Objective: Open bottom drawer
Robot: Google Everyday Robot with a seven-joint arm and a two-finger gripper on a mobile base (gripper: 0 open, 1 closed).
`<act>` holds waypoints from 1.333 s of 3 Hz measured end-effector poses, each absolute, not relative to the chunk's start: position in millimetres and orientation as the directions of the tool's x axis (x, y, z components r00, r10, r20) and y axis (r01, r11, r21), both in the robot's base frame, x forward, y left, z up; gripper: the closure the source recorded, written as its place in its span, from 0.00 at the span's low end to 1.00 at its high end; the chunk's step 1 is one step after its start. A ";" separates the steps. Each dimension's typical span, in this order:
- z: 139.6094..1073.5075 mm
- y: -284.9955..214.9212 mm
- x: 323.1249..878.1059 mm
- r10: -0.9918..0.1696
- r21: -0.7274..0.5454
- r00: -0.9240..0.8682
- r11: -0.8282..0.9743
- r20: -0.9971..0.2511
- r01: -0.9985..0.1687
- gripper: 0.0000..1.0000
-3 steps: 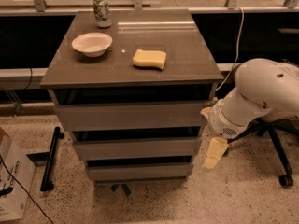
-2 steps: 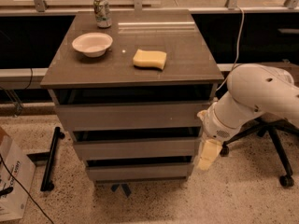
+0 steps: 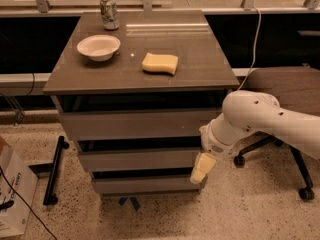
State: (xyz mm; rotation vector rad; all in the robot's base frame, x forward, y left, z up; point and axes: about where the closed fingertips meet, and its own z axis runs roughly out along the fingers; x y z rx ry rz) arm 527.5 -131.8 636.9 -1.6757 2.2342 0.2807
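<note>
The bottom drawer (image 3: 145,184) is the lowest, slimmest grey front of the three in the cabinet and sits flush and closed. My gripper (image 3: 201,169) hangs from the white arm (image 3: 260,121) at the cabinet's right front corner. Its cream fingers point down over the right end of the bottom drawer front, level with the gap above it. The middle drawer (image 3: 137,159) and the top drawer (image 3: 135,124) are closed above.
On the cabinet top (image 3: 200,59) stand a white bowl (image 3: 98,47), a yellow sponge (image 3: 160,63) and a can (image 3: 109,13). An office chair (image 3: 285,84) is at the right, a cardboard box (image 3: 12,194) and a black stand (image 3: 54,171) at the left.
My arm has moved left and a little down, bringing the gripper from beside the cabinet's right edge onto the right end of the bottom drawer front.
</note>
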 end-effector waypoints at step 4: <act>571.8 -134.4 522.9 -0.814 -0.126 -0.237 0.352 -0.530 -0.928 0.00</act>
